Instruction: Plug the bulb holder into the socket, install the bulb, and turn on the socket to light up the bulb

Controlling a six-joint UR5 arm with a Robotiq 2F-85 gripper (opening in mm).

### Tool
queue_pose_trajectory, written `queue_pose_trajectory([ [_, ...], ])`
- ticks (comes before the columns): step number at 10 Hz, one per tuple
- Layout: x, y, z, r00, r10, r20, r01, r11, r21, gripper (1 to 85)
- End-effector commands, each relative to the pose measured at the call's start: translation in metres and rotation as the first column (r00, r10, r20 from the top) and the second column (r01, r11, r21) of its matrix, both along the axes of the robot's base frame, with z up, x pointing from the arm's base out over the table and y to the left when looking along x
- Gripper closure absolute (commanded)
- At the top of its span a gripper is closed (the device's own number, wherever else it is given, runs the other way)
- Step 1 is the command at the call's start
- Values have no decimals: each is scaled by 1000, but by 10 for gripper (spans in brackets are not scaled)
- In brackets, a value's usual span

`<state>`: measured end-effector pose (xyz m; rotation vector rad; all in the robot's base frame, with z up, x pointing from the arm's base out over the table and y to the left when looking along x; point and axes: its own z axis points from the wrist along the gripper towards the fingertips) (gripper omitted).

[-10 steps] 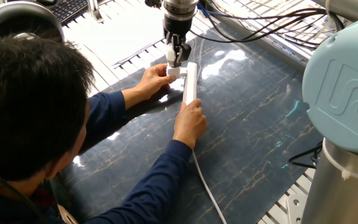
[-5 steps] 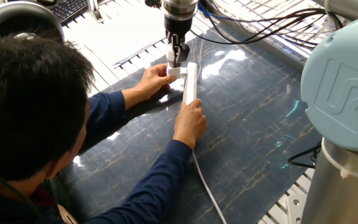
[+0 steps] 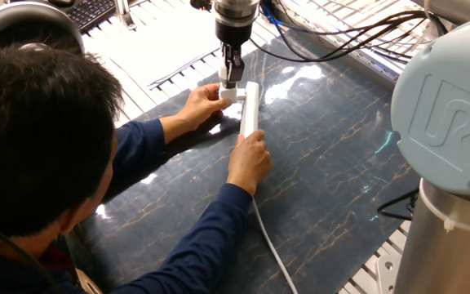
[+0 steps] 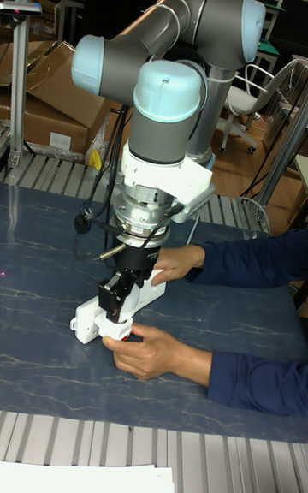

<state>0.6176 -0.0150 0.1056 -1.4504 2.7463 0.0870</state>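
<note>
The socket (image 3: 250, 110) is a long white strip held above the dark mat, also seen as the socket (image 4: 84, 323) in the tall view. A person's two hands steady it from either side. The bulb holder (image 3: 228, 95) is a small white block at the strip's left side, touching the left hand. Directly above it, my gripper (image 3: 230, 75) points straight down and is shut on the bulb (image 3: 225, 77), a small white piece between the dark fingers. In the tall view the bulb and the holder show beneath and around my gripper.
The person's head (image 3: 31, 139) and arms fill the left foreground. The left hand (image 3: 198, 104) and right hand (image 3: 250, 159) lie close to my fingers. The strip's white cord (image 3: 272, 245) trails toward the front edge. My arm's big joint (image 3: 447, 122) blocks the right side, and cables (image 3: 341, 33) hang behind.
My wrist has turned slightly over the bulb holder, and the fingers look narrower now. The big joint at the right has shifted a little. The hands and the strip have stayed put.
</note>
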Motion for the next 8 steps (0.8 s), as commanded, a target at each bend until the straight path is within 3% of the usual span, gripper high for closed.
queue_pose_trajectory([
  [1,-6,1,2,988,-148,-36,148,989,10,847],
  [5,-14,3,2,934,-347,-90,348,938,-9,847],
  [8,-12,5,3,903,-415,-116,417,909,-8,847],
])
